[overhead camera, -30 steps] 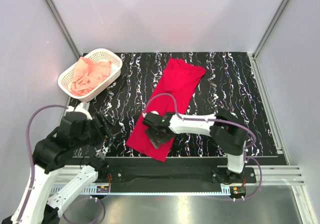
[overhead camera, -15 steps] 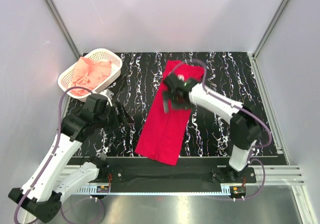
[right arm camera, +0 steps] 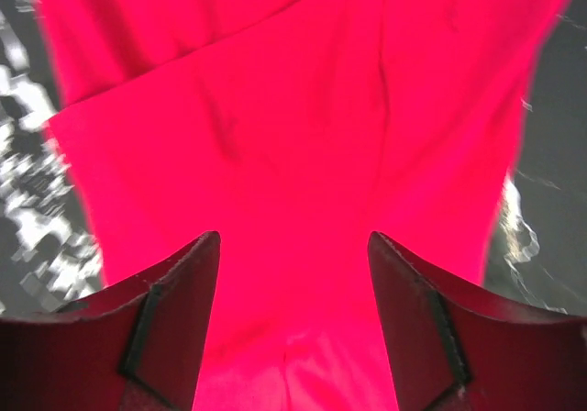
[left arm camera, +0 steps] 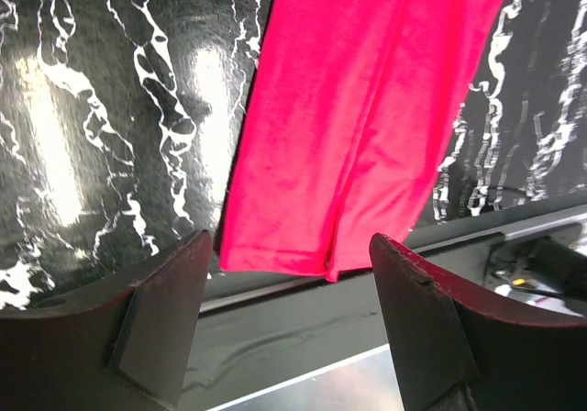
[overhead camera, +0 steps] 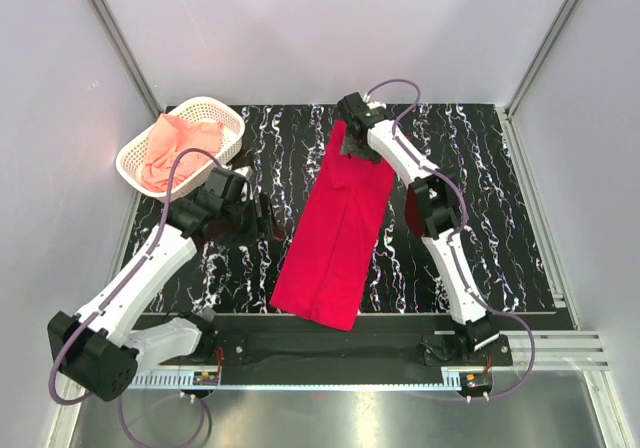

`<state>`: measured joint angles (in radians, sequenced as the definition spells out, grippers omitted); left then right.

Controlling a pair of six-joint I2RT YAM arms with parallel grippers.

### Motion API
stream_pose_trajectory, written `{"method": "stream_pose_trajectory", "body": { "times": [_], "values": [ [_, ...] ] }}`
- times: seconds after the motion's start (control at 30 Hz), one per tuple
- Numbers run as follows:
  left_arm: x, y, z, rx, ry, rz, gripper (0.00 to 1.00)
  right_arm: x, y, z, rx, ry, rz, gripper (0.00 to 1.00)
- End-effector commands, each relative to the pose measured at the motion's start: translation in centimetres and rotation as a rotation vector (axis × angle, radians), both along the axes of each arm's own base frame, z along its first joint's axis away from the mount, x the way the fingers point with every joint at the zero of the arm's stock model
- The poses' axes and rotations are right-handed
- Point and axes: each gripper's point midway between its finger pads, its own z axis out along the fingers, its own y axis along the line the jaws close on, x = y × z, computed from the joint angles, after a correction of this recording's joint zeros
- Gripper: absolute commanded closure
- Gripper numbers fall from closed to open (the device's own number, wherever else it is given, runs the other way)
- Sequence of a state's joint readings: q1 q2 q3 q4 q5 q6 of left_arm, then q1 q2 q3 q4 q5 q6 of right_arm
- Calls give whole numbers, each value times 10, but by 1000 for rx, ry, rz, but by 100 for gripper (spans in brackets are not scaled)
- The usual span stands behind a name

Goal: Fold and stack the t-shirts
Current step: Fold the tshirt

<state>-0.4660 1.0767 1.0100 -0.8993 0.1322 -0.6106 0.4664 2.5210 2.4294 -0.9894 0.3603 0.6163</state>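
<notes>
Crimson cloth t-shirt (overhead camera: 338, 230), a long smooth folded strip; left tool (left arm camera: 286, 246) and right tool (right arm camera: 293, 241) both agape, empty.

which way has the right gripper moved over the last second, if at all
Yes. The right gripper went from the red t-shirt's near end, by the table's front edge, to its far end.

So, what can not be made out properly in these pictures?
1. Top view: the far end of the red t-shirt is covered by the right gripper and its arm.
2. Top view: the pink t-shirt lies crumpled, and the basket wall hides its lower part.
3. Right wrist view: blurred, so it is unclear whether the open fingers touch the red t-shirt.
</notes>
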Motion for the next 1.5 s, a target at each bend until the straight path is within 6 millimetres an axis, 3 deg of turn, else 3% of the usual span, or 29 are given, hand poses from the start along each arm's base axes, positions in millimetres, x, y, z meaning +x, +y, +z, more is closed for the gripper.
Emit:
{"method": "stream_pose_trajectory", "body": {
  "times": [0.0, 0.13, 0.2, 0.23, 0.3, 0.33, 0.47, 0.57, 0.7, 0.73, 0.77, 0.8, 0.83, 0.87, 0.9, 0.93, 0.97, 1.0, 1.03, 1.07, 1.1, 1.13, 1.2, 1.23, 1.27, 1.33, 1.37, 1.43, 1.47],
  "values": [
    [20, -10, 6, -4, -74, -71, 25, 21, -3, 3, -21, -60, -9, 28],
    [26, -17, -3, -2, -48, -99, 24, 27, 2, -40, -39, -16, 56, 28],
    [28, -21, -9, -8, -31, -111, 25, 33, 9, -48, -21, -18, 93, 27],
    [29, -21, -11, -6, -23, -112, 25, 33, 9, -65, -27, 3, 108, 27],
    [31, -23, -14, -1, -18, -119, 24, 43, 24, -65, 26, -22, 163, 27],
    [31, -22, -17, 4, -11, -116, 24, 46, 28, -78, 33, -17, 181, 27],
    [33, -22, -31, 14, 24, -128, 24, 75, 49, -64, 110, -143, 249, 30],
    [31, -26, -43, 0, 62, -144, 24, 83, 51, -52, 177, -170, 261, 30],
    [32, -36, -60, -36, 114, -142, 24, 89, 55, -10, 176, -237, 331, 23],
    [32, -38, -64, -39, 130, -143, 24, 88, 54, 21, 193, -270, 334, 18],
    [29, -40, -71, -41, 164, -150, 24, 82, 52, 27, 213, -251, 341, 16],
    [30, -41, -75, -45, 178, -146, 23, 73, 44, 35, 225, -217, 322, 15],
    [28, -43, -77, -50, 195, -148, 23, 63, 44, 72, 256, -236, 337, 13],
    [25, -42, -83, -47, 221, -137, 23, 44, 36, 61, 238, -155, 329, 12],
    [22, -41, -85, -47, 233, -133, 23, 29, 36, 91, 263, -157, 348, 11],
    [20, -39, -88, -46, 239, -125, 23, 14, 34, 97, 280, -120, 359, 10],
    [15, -37, -92, -43, 254, -116, 23, -12, 29, 75, 282, -5, 359, 9],
    [12, -35, -93, -41, 254, -110, 23, -29, 29, 74, 297, 38, 375, 1],
    [9, -34, -94, -43, 260, -105, 23, -50, 28, 102, 335, 32, 405, 0],
    [8, -35, -95, -52, 261, -95, 23, -80, 22, 73, 324, 138, 405, 0],
    [1, -33, -100, -55, 275, -91, 23, -100, 19, 99, 338, 106, 433, 0],
    [0, -35, -100, -73, 274, -84, 23, -128, 12, 73, 333, 182, 432, 0],
    [-11, -32, -109, -78, 299, -76, 24, -158, 8, 76, 353, 182, 450, 0],
    [-14, -32, -108, -91, 294, -74, 24, -178, 11, 100, 386, 130, 490, 0],
    [-14, -32, -109, -97, 292, -64, 24, -202, 5, 81, 386, 182, 488, 0],
    [-22, -29, -114, -101, 296, -57, 24, -232, 5, 91, 438, 173, 530, 0],
    [-23, -28, -114, -107, 291, -46, 25, -251, 3, 75, 446, 220, 533, 0],
    [-32, -27, -120, -122, 303, -39, 26, -275, 4, 77, 512, 245, 533, 0],
    [-31, -29, -120, -139, 295, -35, 27, -292, 5, 59, 541, 280, 530, 0]
  ]
}}
